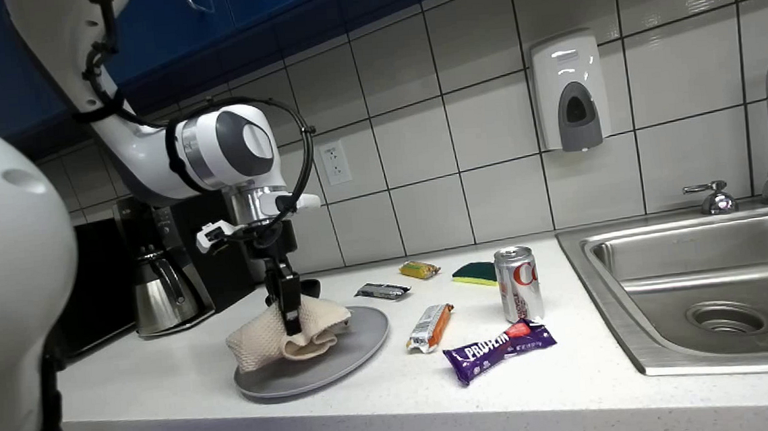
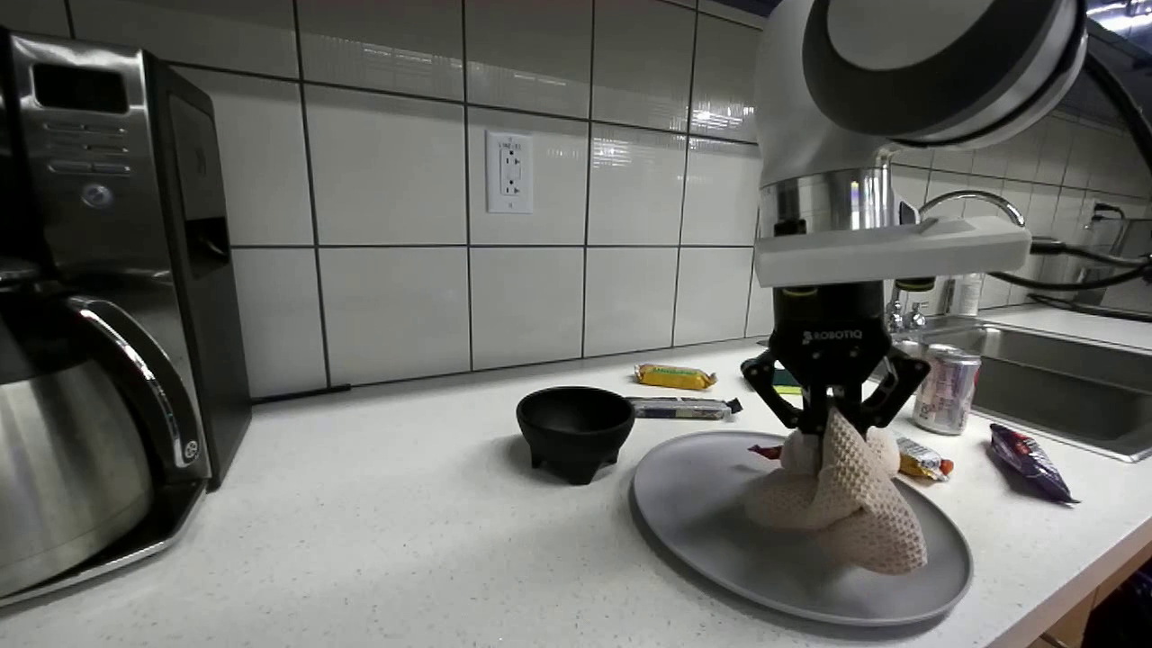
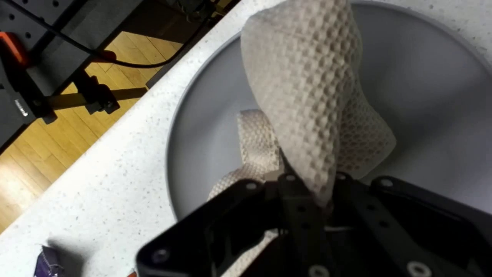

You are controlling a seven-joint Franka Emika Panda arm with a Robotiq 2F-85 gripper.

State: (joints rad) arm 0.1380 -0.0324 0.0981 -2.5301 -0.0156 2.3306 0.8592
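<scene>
A beige waffle-weave cloth is bunched over a round grey plate on the counter. My gripper points down over the plate and is shut on the cloth, pinching a fold that stands up between the fingers in an exterior view. Other folds of the cloth spread out on both sides of the jaws in the wrist view. Whether its lowest folds rest on the plate is hard to tell. A small red tip shows beside the cloth; the rest of it is hidden.
A black footed bowl stands near the plate. Several wrapped bars, among them a purple one and an orange-white one, lie toward the can. A sponge, sink and coffee maker are around.
</scene>
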